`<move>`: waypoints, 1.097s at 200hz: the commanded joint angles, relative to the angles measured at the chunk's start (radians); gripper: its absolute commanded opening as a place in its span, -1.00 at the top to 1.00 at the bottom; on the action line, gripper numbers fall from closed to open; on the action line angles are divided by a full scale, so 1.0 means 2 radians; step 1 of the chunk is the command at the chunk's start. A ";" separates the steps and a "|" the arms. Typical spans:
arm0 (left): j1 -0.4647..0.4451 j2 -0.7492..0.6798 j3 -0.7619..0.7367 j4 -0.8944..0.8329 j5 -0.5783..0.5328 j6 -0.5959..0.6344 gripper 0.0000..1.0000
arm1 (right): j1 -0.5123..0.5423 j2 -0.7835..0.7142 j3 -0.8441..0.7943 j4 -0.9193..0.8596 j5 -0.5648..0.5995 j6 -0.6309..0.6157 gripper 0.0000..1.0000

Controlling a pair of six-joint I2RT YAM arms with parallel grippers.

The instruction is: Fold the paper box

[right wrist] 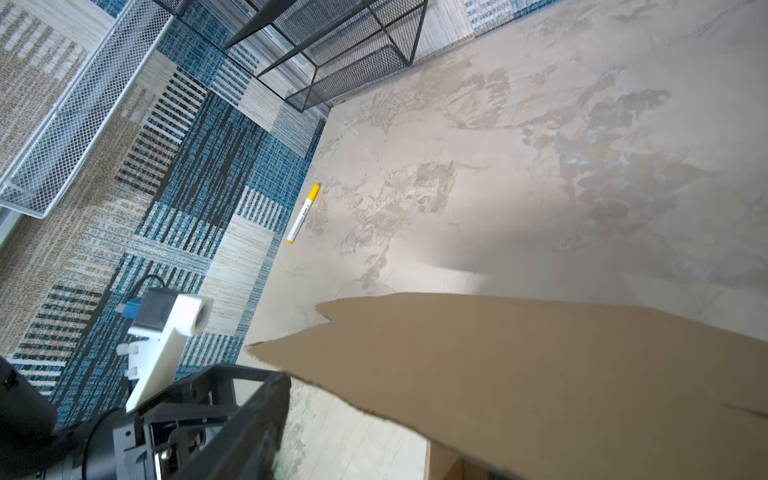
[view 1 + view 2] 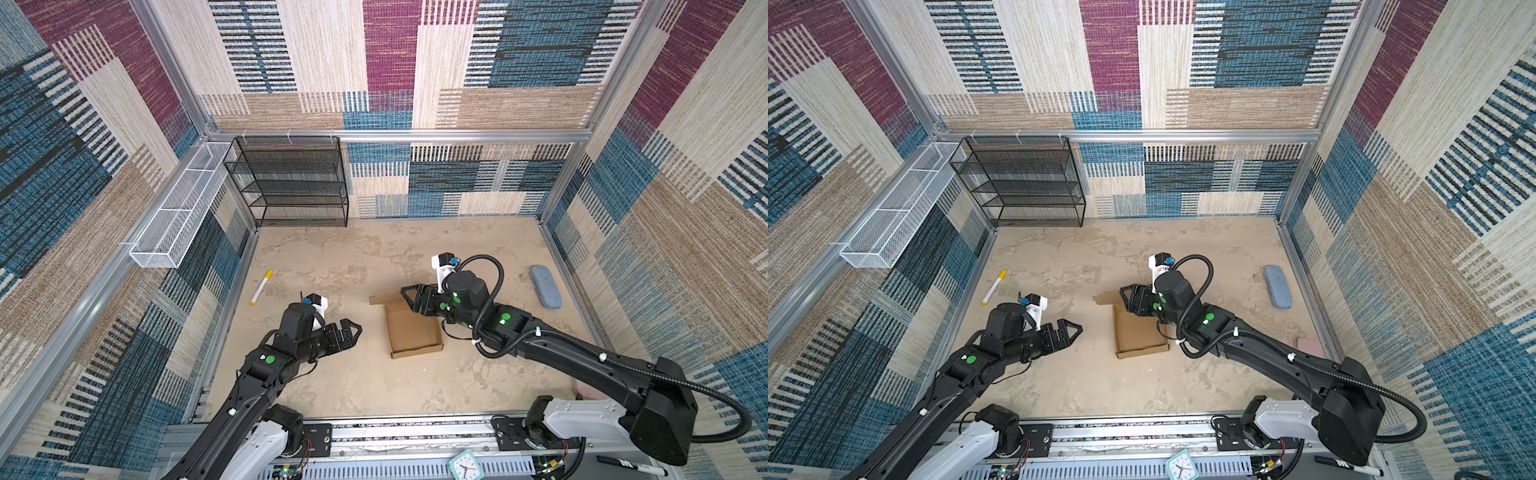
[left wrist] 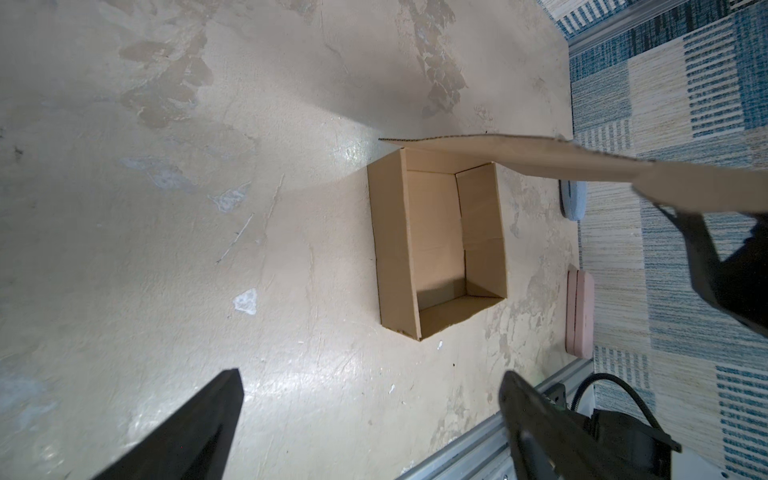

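The paper box point(image 2: 411, 332) point(image 2: 1138, 332) is plain brown cardboard and sits near the middle of the table as a shallow tray with its walls up. Its lid flap point(image 2: 384, 298) point(image 3: 519, 153) stands raised at the far end. My right gripper point(image 2: 409, 300) point(image 2: 1124, 297) is at that lid, above the box's far end, with its jaws apart. In the right wrist view one finger point(image 1: 257, 415) shows and the lid point(image 1: 519, 357) hides the other. My left gripper point(image 2: 355, 332) point(image 3: 370, 374) hangs wide open and empty left of the box, apart from it.
A yellow-capped marker point(image 2: 261, 286) lies at the left wall. A blue-grey case point(image 2: 545, 286) and a pink case point(image 3: 579, 311) lie by the right wall. A black mesh shelf point(image 2: 291, 183) and white mesh basket point(image 2: 178, 212) stand at the back left. A clock point(image 2: 465, 465) is on the front rail.
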 commanded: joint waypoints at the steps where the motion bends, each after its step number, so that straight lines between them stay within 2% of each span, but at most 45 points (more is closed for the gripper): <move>1: -0.001 0.011 0.000 0.031 -0.014 0.028 -0.98 | -0.014 0.021 0.018 0.009 -0.029 -0.022 -0.45; 26: -0.001 0.022 0.005 0.059 -0.023 0.058 -0.98 | -0.034 0.045 0.034 0.011 -0.049 -0.032 -0.46; 63: -0.003 -0.001 -0.011 0.155 -0.043 0.086 -0.99 | -0.049 0.061 0.043 0.011 -0.064 -0.044 -0.46; 83: -0.004 0.008 0.004 0.176 -0.037 0.194 -0.99 | -0.057 0.065 0.048 0.012 -0.069 -0.050 -0.46; 102: -0.004 0.047 0.032 0.173 -0.029 0.260 -0.99 | -0.060 0.069 0.057 0.011 -0.056 -0.060 -0.48; 123: -0.004 0.090 0.067 0.165 -0.012 0.262 -1.00 | -0.067 0.081 0.066 0.007 -0.057 -0.062 -0.48; 163: -0.008 0.099 0.050 0.203 -0.006 0.262 -0.98 | -0.075 0.086 0.072 0.006 -0.055 -0.057 -0.46; 200: -0.024 0.112 0.052 0.195 -0.013 0.328 -1.00 | -0.094 0.104 0.100 -0.004 -0.079 -0.054 -0.51; 219: -0.036 0.143 0.070 0.194 -0.026 0.388 -1.00 | -0.099 0.113 0.119 -0.014 -0.081 -0.062 -0.51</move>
